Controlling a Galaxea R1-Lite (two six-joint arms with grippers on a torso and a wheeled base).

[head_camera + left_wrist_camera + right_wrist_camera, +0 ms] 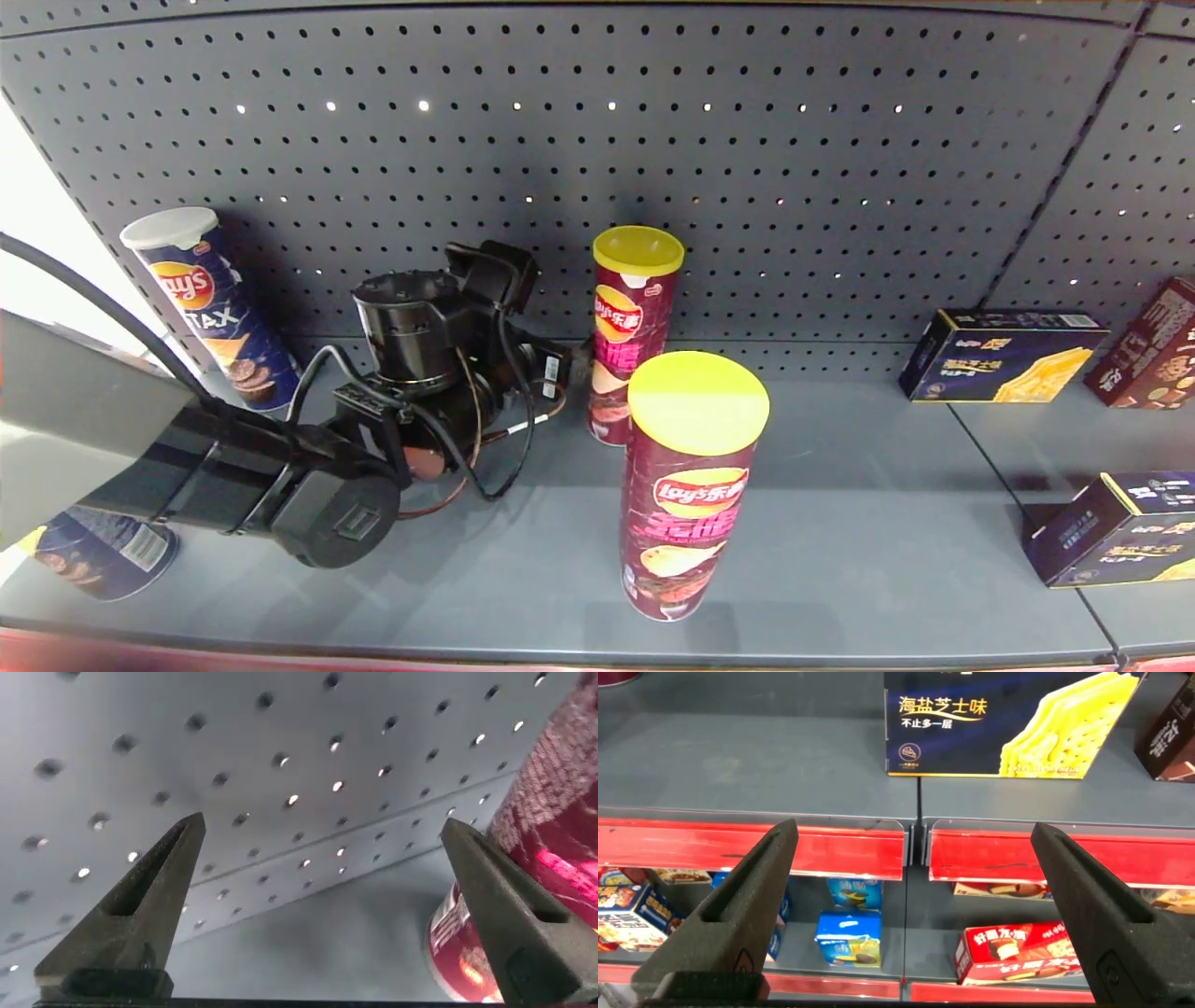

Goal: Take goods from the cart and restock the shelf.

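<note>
Two maroon chip cans with yellow lids stand upright on the grey shelf (840,523): one at the back (630,336), one nearer the front edge (686,495). My left gripper (565,369) is inside the shelf, just left of the back can. In the left wrist view this gripper (322,826) is open with only the pegboard between its fingers, and the back can (551,859) lies outside one finger. My right gripper (915,829) is open and holds nothing, facing the shelf's front edge.
A blue chip can (215,308) stands at the back left; another (103,551) stands at the front left. Boxes sit to the right: dark blue (1004,357), maroon (1153,350), blue (1111,527). The right wrist view has red price rails (840,849) and lower-shelf goods (848,936).
</note>
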